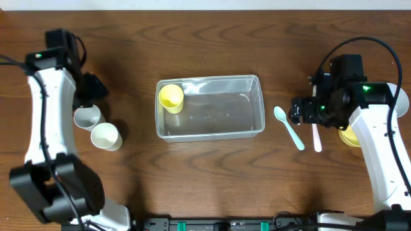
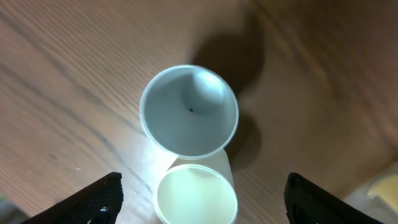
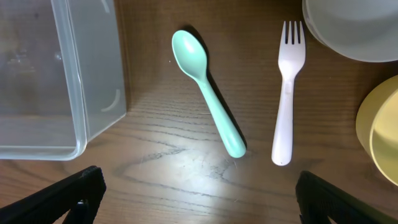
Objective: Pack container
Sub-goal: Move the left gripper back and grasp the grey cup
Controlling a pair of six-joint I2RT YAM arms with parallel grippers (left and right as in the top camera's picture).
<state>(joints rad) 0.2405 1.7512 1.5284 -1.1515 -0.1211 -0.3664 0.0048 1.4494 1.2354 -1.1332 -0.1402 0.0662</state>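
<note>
The clear plastic container [image 1: 212, 108] sits at the table's middle with a yellow cup [image 1: 171, 97] in its left end; its corner shows in the right wrist view [image 3: 56, 81]. Two white cups [image 1: 87, 117] [image 1: 106, 136] stand left of it. In the left wrist view the grey-white cup [image 2: 189, 111] and the cream cup [image 2: 196, 194] lie between my open left gripper's fingers [image 2: 202, 199], which hovers above them. My right gripper [image 3: 199, 196] is open and empty above a mint spoon [image 3: 208, 93] and a pink fork [image 3: 286, 93], also seen overhead [image 1: 288, 126] [image 1: 316, 136].
A yellow bowl [image 3: 380, 134] and a white bowl [image 3: 351, 28] lie at the right, under the right arm. Overhead, only part of each bowl shows.
</note>
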